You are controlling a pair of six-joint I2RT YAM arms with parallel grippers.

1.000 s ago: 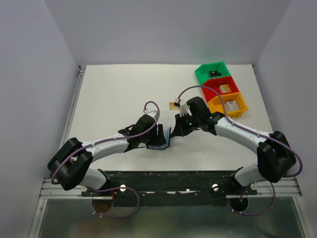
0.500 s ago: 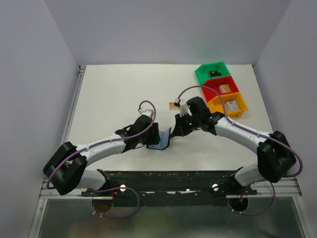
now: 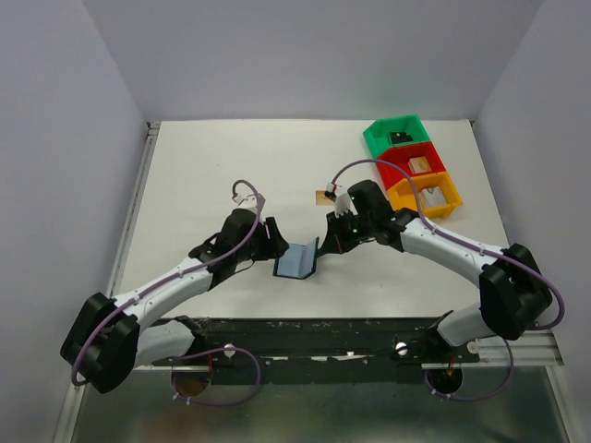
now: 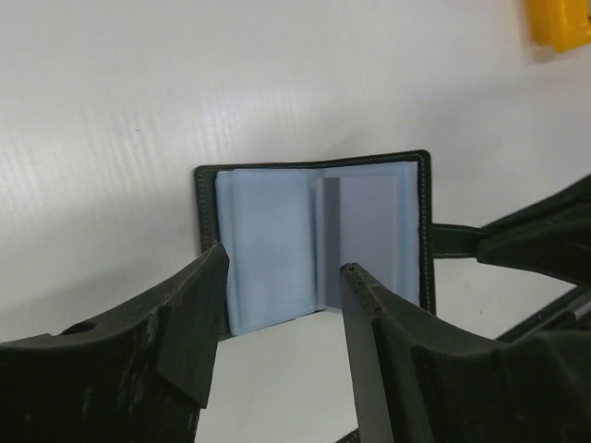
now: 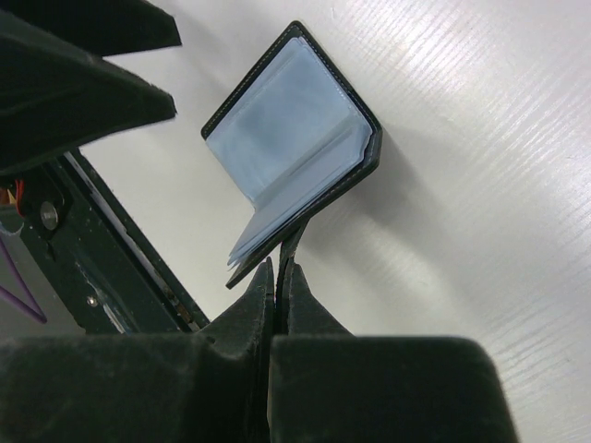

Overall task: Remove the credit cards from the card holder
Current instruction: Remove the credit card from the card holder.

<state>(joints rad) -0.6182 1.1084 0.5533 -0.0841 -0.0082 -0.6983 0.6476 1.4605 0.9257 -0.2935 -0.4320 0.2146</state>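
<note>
A: Where's your card holder?
B: Mid-table, spread open. Your right gripper at its 2 o'clock is pinched tight on its strap tab; your left gripper at 9 o'clock gapes, holding nothing.

Table: white, finely ribbed top.
Green bin: open plastic, far right of table, rearmost in a row of three; small dark item inside.
Red bin: middle of row, touching both neighbours; small tan item inside.
Orange bin: nearest of row; small white item inside.
Walls: plain, pale grey-lilac, on three sides.
Base plate: black, along near table edge.
</note>
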